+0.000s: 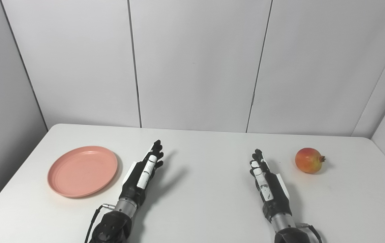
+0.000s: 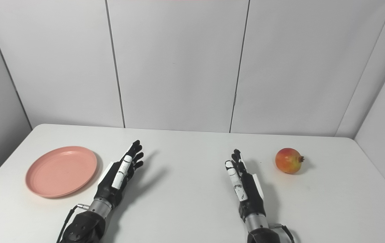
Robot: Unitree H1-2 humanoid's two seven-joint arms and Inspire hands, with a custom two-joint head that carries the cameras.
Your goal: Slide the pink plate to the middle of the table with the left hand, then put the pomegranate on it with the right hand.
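Note:
A pink plate (image 1: 82,170) lies flat and empty on the white table's left side. A red and yellow pomegranate (image 1: 309,160) sits on the table's right side. My left hand (image 1: 143,172) is open with its fingers straight, just right of the plate and apart from it. My right hand (image 1: 264,179) is open with its fingers straight, to the left of the pomegranate and apart from it. Both hands hold nothing.
The white table (image 1: 206,189) has rounded far corners and is closed in by white wall panels (image 1: 196,64) at the back and on both sides. Bare tabletop lies between my two hands.

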